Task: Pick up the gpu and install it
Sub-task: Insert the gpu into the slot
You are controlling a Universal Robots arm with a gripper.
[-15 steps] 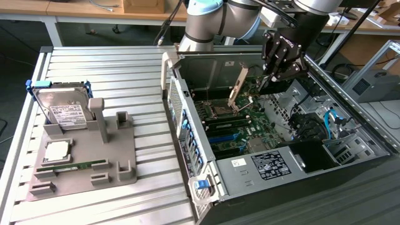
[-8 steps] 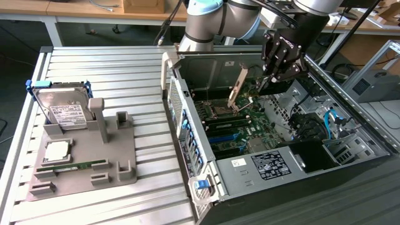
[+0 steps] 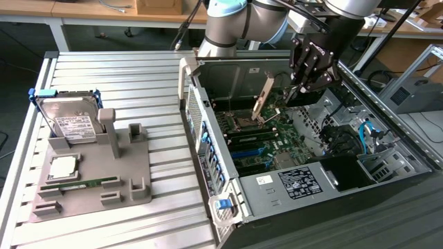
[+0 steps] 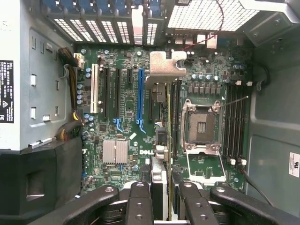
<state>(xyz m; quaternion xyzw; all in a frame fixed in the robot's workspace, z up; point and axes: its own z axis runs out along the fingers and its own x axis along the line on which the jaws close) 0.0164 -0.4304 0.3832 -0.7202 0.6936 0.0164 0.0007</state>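
Half done: gpu lifted, pinched edge-on between gripper fingers, hanging inside open computer case, over motherboard, just beside blue slot. Not touching slot; seating not yet done.

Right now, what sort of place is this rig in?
Probably a lab workbench set up for PC assembly: an open computer case with its motherboard exposed, a grey parts fixture holding a hard drive on a slatted metal table, and desks with cables behind.
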